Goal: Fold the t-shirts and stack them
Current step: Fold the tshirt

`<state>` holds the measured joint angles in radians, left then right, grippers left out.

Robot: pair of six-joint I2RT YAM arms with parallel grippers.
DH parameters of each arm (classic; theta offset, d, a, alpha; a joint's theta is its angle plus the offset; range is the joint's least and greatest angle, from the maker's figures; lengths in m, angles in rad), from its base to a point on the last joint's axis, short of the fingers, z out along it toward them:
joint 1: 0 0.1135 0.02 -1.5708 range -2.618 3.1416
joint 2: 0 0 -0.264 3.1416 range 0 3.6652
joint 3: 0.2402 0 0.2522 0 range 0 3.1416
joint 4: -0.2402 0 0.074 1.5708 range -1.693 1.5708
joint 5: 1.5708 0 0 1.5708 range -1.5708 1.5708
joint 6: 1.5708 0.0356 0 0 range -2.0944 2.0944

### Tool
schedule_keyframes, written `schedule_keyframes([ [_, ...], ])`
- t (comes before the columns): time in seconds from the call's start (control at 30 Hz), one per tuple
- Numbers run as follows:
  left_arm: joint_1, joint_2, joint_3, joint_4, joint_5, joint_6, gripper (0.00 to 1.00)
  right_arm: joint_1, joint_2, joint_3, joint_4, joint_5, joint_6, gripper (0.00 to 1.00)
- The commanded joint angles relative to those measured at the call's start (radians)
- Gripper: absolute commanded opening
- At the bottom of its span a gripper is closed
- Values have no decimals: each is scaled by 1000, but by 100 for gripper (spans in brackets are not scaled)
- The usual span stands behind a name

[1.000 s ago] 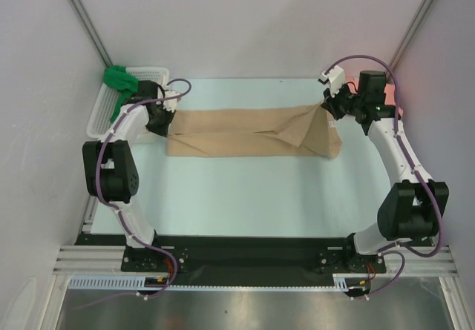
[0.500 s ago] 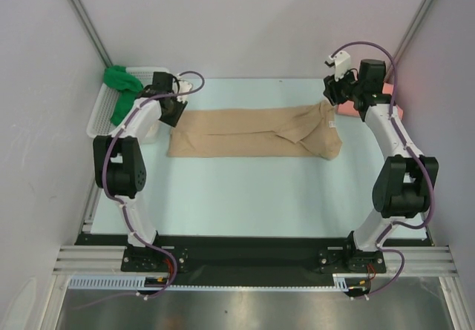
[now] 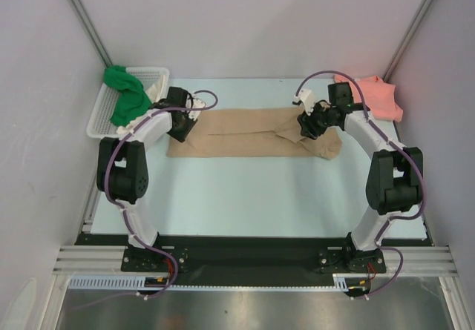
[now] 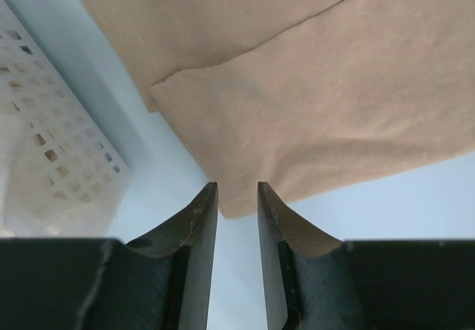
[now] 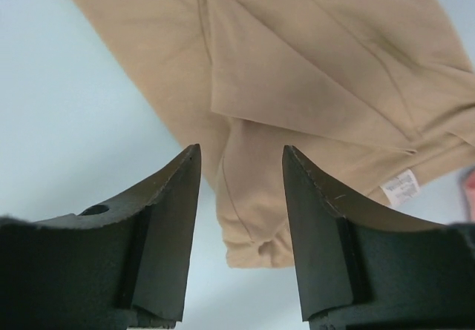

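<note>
The tan t-shirt (image 3: 249,133) lies on the table folded into a long strip running left to right. My left gripper (image 3: 184,127) hovers at its left end, open by a narrow gap with nothing in it. In the left wrist view the shirt's corner (image 4: 297,107) lies just past the left gripper (image 4: 237,189). My right gripper (image 3: 306,125) is open above the bunched right end. There a rumpled tan fold (image 5: 297,159) shows below and between the tips of the right gripper (image 5: 241,152). A salmon pink t-shirt (image 3: 376,97) lies at the far right. A bright green t-shirt (image 3: 126,97) hangs over the basket.
The white lattice basket (image 3: 99,121) stands at the far left by the wall, close to my left arm; its side (image 4: 44,144) shows in the left wrist view. Side walls close in the table on the left and right.
Both grippers have opened and let go of the tan t-shirt, which now lies flat. The left gripper moved right over the shirt's end; the right moved left, uncovering the pink shirt.
</note>
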<state>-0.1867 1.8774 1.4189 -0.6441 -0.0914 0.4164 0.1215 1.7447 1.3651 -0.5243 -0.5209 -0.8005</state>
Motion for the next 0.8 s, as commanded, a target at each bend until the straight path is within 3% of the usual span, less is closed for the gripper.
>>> schedule_keyframes([
  [0.0, 18, 32, 14, 34, -24, 33, 33, 12, 47, 63, -51, -7, -61, 53],
  [0.1, 23, 60, -1, 38, -31, 42, 31, 27, 102, 104, -77, -5, -68, 56],
  [0.13, 26, 68, -3, 40, -34, 42, 31, 29, 116, 112, -80, -4, -72, 61],
  [0.77, 64, 124, -32, 49, -50, 15, 28, 50, 312, 256, -125, 70, -131, 73],
])
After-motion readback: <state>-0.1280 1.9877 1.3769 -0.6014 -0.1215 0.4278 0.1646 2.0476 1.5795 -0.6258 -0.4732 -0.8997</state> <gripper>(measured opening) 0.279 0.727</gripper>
